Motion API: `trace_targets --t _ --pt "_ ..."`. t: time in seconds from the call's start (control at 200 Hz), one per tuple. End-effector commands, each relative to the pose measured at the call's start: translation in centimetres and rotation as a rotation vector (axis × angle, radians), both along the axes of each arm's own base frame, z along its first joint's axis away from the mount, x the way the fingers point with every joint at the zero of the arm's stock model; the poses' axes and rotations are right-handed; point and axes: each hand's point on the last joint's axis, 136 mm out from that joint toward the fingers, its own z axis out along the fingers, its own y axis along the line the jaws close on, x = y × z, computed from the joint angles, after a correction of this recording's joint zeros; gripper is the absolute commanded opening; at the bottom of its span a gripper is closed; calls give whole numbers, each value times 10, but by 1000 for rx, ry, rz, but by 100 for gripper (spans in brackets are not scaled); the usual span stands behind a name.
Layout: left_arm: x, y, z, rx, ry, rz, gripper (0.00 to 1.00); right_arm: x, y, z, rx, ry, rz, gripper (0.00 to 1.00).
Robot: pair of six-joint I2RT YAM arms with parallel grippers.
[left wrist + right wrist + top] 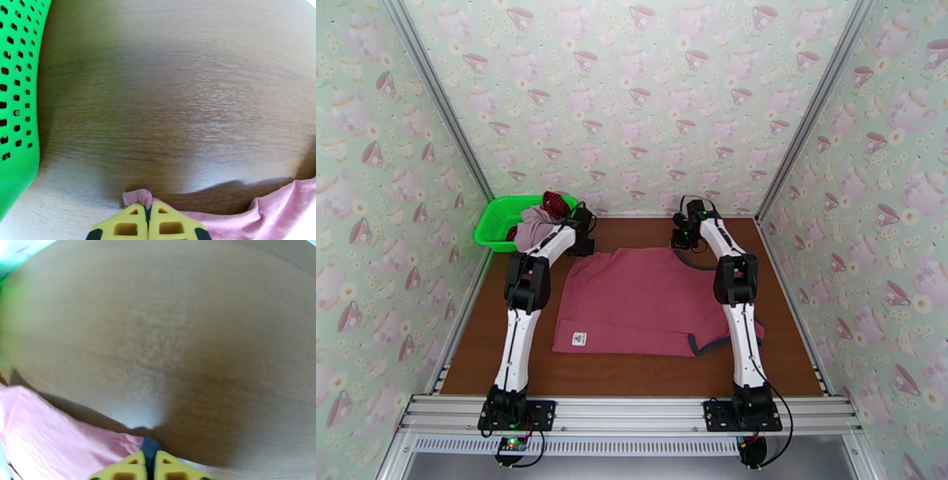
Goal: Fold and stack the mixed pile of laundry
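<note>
Dusty-red tank top [640, 300] lies spread flat; left gripper [147, 215] clamps its far corner, right gripper [149, 461] seemingly its dark trim.

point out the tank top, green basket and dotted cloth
tank top [640, 300]: top view, middle of its body
green basket [496, 221]: top view, bare mesh floor
dotted cloth [555, 205]: top view, its bunched top

Wood table [177, 98], plastic basket [15, 98], cloth tank top [640, 300]

The tank top [640, 304] lies flat on the table [632, 375], the basket [491, 225] behind it leftward holding two other garments [537, 227].
</note>
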Motion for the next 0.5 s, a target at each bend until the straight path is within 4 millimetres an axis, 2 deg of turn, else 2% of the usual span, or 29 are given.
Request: trace_targets --t 0.0,0.1,0.23,0.316,0.426,0.496 --pt "-1 6 25 -13 -43 26 0 0 4 9 3 -6 0 0" --pt "-1 9 48 -16 -93 35 0 0 -1 24 -12 -43 -5 0" --pt "-5 12 83 -30 -172 47 0 -2 -5 58 -22 -127 -13 0" --pt "-10 15 102 -42 -220 54 0 -8 -7 73 -19 -169 -17 0" --pt "-19 19 114 -53 -257 62 0 -20 -5 84 12 -205 -18 0" --pt "-27 21 114 -58 -258 65 0 -27 -4 85 30 -212 -19 0"
